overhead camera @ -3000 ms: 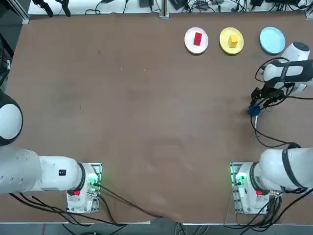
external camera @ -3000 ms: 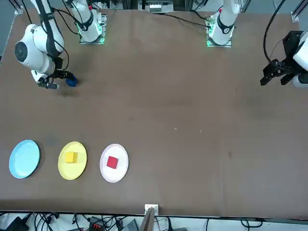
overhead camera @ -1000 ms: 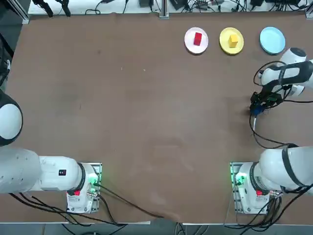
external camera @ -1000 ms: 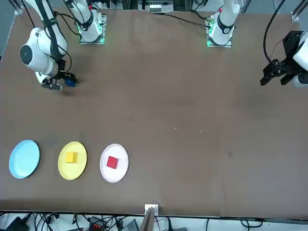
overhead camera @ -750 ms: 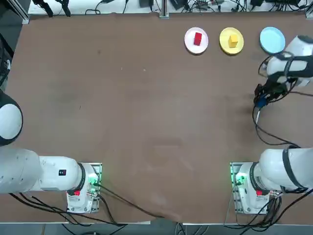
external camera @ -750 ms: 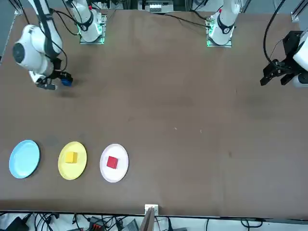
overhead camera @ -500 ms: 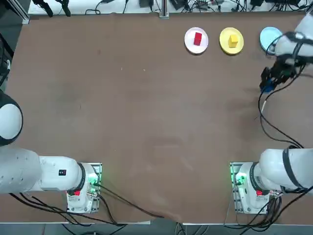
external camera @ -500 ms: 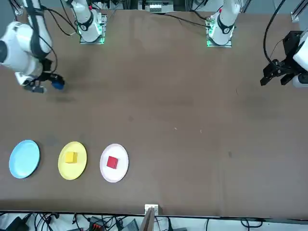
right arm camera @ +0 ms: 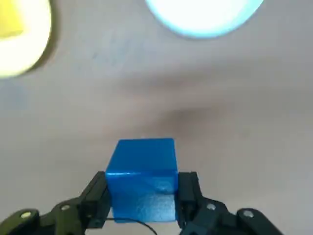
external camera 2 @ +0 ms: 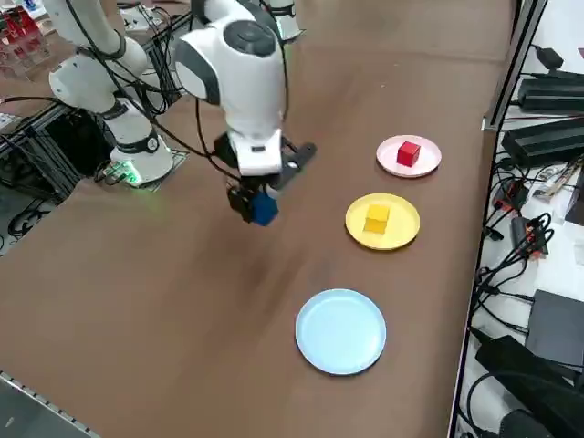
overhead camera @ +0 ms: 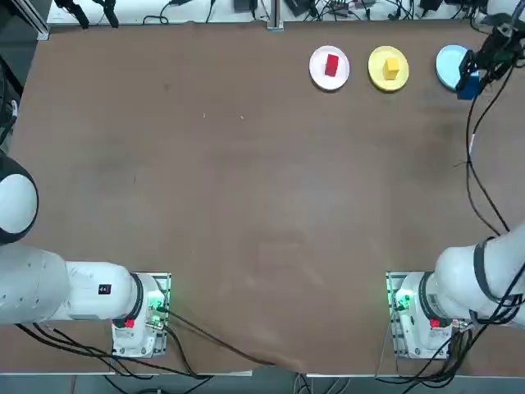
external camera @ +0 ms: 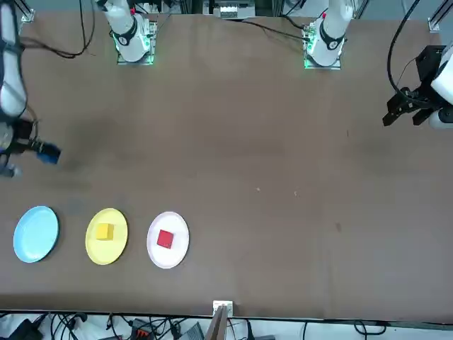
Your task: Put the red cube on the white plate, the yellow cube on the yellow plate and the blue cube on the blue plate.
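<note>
Right gripper [right arm camera: 143,205] clamps the small deep blue cube [right arm camera: 142,178] above the table, the empty round light-blue plate [external camera 2: 341,330] lying at about 5 o'clock from it in the side view.

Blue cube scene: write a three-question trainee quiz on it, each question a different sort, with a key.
1. True or false: the blue cube already rests on the blue plate.
2. Multiple choice: what lies on the yellow plate? A) the red cube B) the yellow cube C) nothing
3. Fill in: the right hand is shut on the ____ cube, held above the table.

Key
1. False. The hand holds the cube in the air, short of the bare blue plate.
2. B. The yellow cube sits there; the red cube is on the white plate.
3. blue
</note>
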Controlling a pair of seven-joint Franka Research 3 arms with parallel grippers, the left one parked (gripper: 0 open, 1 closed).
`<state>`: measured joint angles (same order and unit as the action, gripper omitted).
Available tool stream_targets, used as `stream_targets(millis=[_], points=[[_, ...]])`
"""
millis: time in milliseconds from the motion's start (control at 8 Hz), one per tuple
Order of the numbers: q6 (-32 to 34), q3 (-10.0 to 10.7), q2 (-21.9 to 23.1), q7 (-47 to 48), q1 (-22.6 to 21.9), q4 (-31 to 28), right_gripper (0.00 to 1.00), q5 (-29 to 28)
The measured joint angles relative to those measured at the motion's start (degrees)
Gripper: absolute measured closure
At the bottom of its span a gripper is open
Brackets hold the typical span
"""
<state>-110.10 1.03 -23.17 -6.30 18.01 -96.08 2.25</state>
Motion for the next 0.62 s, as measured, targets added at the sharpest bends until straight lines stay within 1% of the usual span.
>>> stream_targets(millis=[125, 250, 375, 500, 625], points=[[-0.63, 0.03, -6.76, 0.0, 0.71, 7.64, 0.32, 0.02], [-2.8, 0.06, -12.58, -0.02, 1.39, 14.47, 0.32, 0.03], [-7.01, 0.08, -17.13, -0.09, 2.0, 19.72, 0.32, 0.03], [-11.58, 0.09, -20.34, -0.17, 2.25, 22.55, 0.32, 0.03], [-15.4, 0.06, -22.69, -0.18, 2.25, 23.63, 0.32, 0.03]])
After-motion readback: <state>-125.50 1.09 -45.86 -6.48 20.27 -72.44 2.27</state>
